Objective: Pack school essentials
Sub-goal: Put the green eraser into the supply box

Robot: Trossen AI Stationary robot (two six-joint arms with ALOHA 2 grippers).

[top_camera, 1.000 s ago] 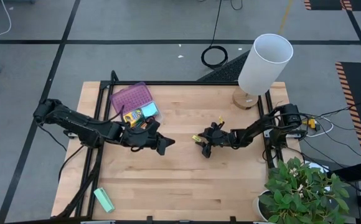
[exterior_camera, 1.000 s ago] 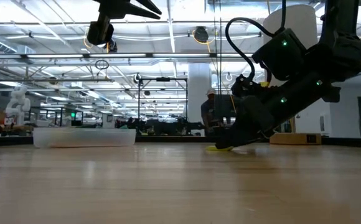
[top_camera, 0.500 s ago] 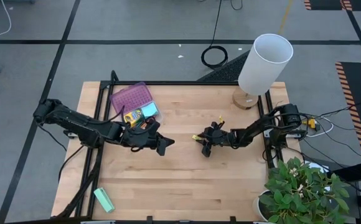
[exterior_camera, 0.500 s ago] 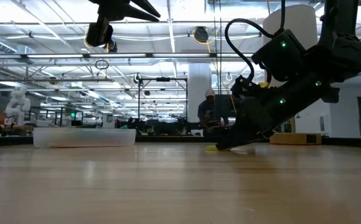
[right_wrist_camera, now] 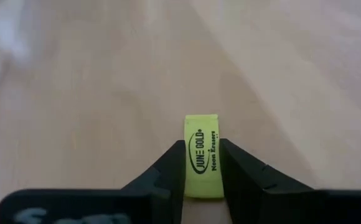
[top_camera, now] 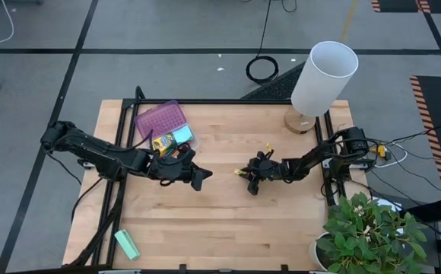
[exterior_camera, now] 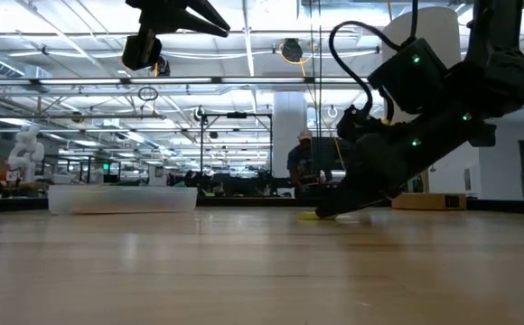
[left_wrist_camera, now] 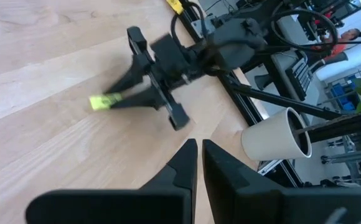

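Note:
A small yellow eraser [right_wrist_camera: 201, 149] lies near the middle of the table [top_camera: 228, 221], and my right gripper [top_camera: 245, 177] is shut on it. My left gripper [top_camera: 200, 176] hangs shut above the table to the eraser's left, holding nothing; in the low view it shows high up [exterior_camera: 199, 13]. At the back left an open case [top_camera: 172, 141] with a purple lid [top_camera: 160, 119] rests on the table and holds a yellow-green crayon box and a cyan pad. Scissors and pens are too small to make out. My right gripper pinches the eraser's two long sides [right_wrist_camera: 187, 158] between its two fingers [right_wrist_camera: 241, 173]. The fingers come slanting down from the table's right side and lie along the eraser. Its far end [exterior_camera: 309, 215] sticks out past the fingertips, low at the table top.
A mint-green block [top_camera: 127, 244] lies at the near left corner. A white lamp [top_camera: 321, 79] stands at the back right and a potted plant [top_camera: 369, 232] at the near right. Bare wood lies between the two grippers and toward the near edge.
My right gripper's fingers have drawn in on the yellow eraser, which stays where it was on the table. My left gripper has stayed at about the same height.

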